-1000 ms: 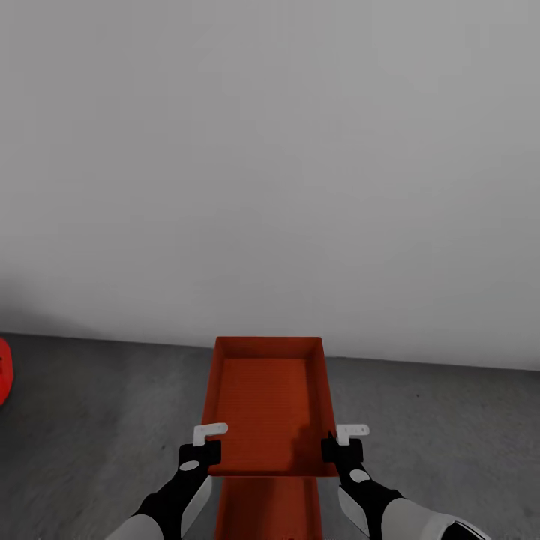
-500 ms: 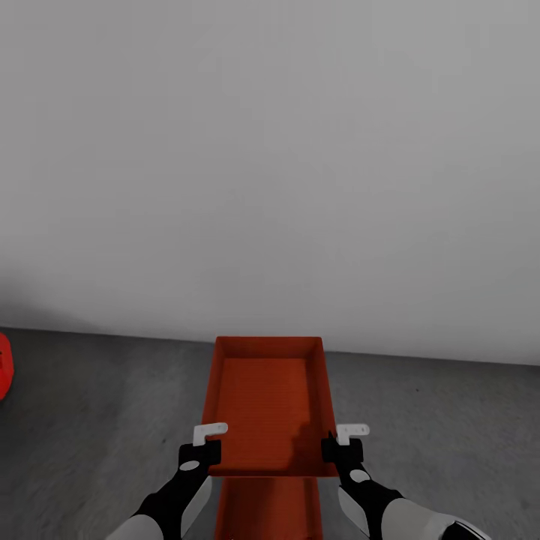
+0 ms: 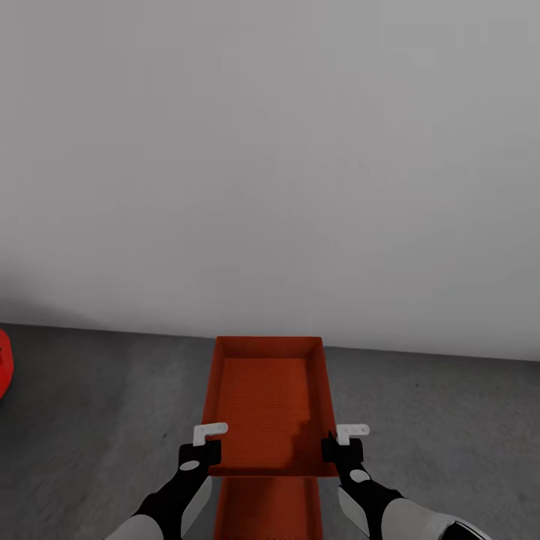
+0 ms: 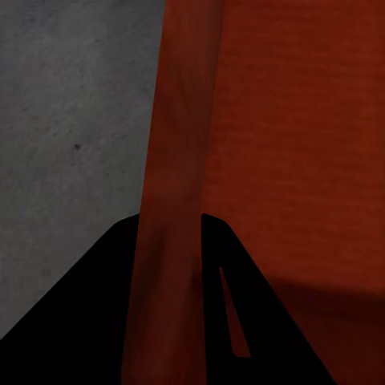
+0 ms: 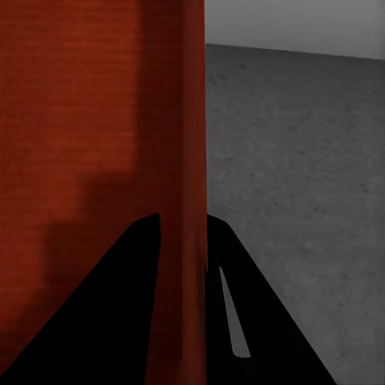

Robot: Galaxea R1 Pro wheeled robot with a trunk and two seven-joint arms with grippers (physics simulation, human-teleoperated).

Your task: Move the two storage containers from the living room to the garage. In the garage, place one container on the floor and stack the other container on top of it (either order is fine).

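An orange-red rectangular lidless storage container [image 3: 266, 401] with a ribbed bottom sits at six o'clock in the head view, held above the dark grey speckled concrete floor [image 3: 97, 390]; the left gripper [image 3: 204, 442] is clamped on its left wall, the right gripper [image 3: 343, 441] on its right wall (each wall runs between black fingers [image 4: 241, 305] in the wrist views); a second, alike container [image 3: 266, 510] lies beneath it; a plain pale grey wall [image 3: 270, 150] rises behind; a red object's edge [image 3: 4, 367] shows at nine o'clock.
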